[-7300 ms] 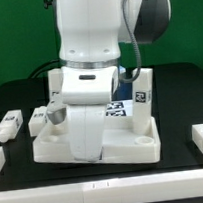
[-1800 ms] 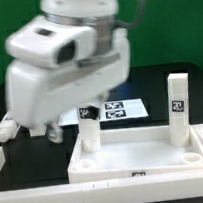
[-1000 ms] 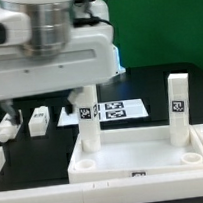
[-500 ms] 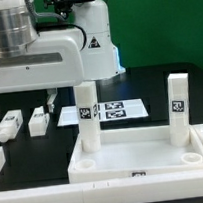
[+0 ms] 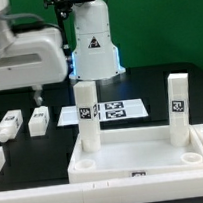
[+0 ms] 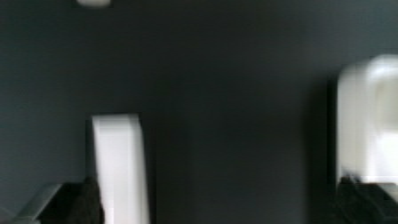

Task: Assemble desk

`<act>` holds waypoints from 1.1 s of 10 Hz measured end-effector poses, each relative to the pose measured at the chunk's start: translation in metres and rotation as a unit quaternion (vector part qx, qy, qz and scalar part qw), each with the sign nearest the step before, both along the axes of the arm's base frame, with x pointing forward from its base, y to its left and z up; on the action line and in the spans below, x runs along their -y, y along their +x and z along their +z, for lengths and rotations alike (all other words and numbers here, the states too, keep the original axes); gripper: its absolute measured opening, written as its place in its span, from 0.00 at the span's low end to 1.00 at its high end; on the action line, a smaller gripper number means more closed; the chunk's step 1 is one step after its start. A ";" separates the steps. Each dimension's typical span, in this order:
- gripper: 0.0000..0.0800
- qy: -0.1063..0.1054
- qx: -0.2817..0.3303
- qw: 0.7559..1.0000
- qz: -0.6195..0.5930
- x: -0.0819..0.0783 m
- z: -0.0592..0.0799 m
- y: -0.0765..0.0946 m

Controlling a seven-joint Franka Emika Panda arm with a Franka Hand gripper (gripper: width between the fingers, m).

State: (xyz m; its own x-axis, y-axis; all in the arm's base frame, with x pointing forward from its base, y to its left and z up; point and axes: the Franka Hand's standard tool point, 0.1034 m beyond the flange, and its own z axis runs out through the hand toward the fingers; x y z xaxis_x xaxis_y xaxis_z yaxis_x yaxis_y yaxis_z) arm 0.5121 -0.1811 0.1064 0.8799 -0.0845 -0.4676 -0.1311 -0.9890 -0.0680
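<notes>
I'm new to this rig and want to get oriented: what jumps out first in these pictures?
First, the white desk top in the foreground, with two upright legs standing in its far corners. Then the robot's big white hand, open and empty, at the exterior view's upper left, and two loose legs lying lower down on the black table.

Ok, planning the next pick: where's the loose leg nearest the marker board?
The loose leg lies at the exterior view's left, between the other loose leg and the marker board.
</notes>
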 end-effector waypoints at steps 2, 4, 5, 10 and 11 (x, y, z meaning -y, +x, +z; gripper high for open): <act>0.81 0.015 -0.063 0.998 0.005 -0.006 -0.004 -0.004; 0.81 0.027 -0.107 0.994 0.012 -0.009 -0.010 -0.006; 0.81 0.034 -0.109 0.993 0.022 -0.011 -0.017 -0.011; 0.81 0.021 -0.119 0.992 -0.023 -0.010 -0.049 -0.054; 0.81 0.020 -0.126 0.991 -0.029 -0.011 -0.050 -0.056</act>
